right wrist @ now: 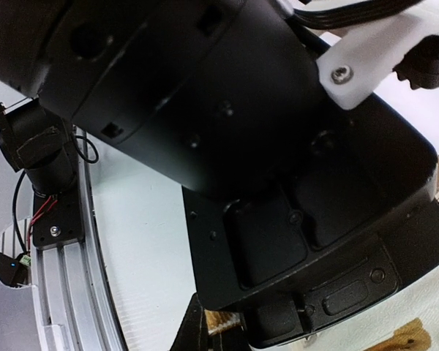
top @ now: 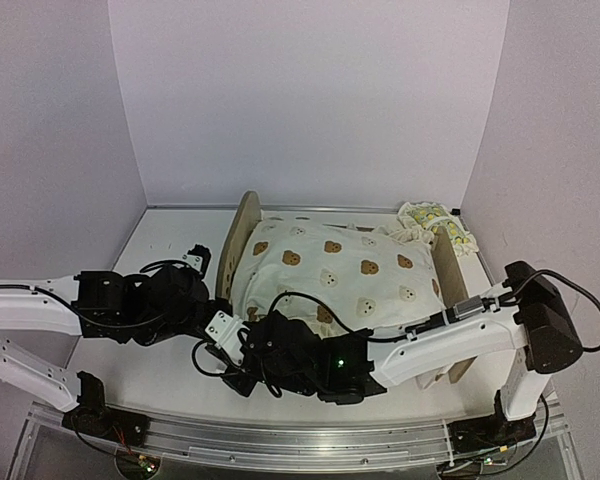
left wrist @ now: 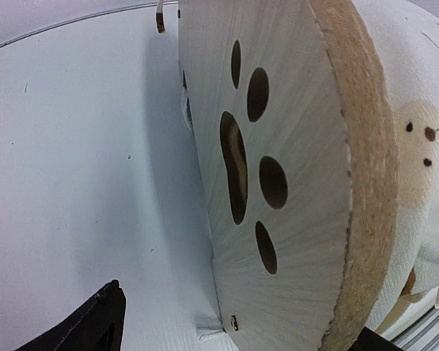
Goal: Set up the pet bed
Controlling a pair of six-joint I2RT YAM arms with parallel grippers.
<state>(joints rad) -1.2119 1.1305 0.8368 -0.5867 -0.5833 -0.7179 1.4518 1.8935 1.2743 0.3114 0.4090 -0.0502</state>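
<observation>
the left arm (top: 40, 305) comes in from the left edge of the overhead view, its white links low over the table (top: 170, 235). its black wrist bends toward the centre and ends just beside the left-hand end board (top: 246, 215) of the pet bed (top: 236, 262). the left gripper (left wrist: 238, 314) stands wide. in its wrist view one black finger (left wrist: 95, 325) sits at the lower left, clear of the board's outer face. a second dark tip shows at the bottom right, past the board's thick edge, so the board lies between them, ungripped on the side that shows.

the right arm (top: 450, 340) rises at the lower right, folds at a black elbow and stretches its white forearm leftward across the front of the bed. its black wrist is at the bottom centre with a small green light on it. the right gripper (right wrist: 208, 333) is closed. its view is mostly filled by a black housing (right wrist: 227, 146) with a white screwed bracket (right wrist: 358, 66), and whether it pinches anything cannot be told.

the pet bed sits mid-table, its right-hand end board (top: 448, 262) toward the right. a bear-print cushion (top: 350, 265) lies across it. a lemon-print pillow (top: 435, 222) rests behind the right board. the near board has a paw-shaped cutout (left wrist: 238, 168).
</observation>
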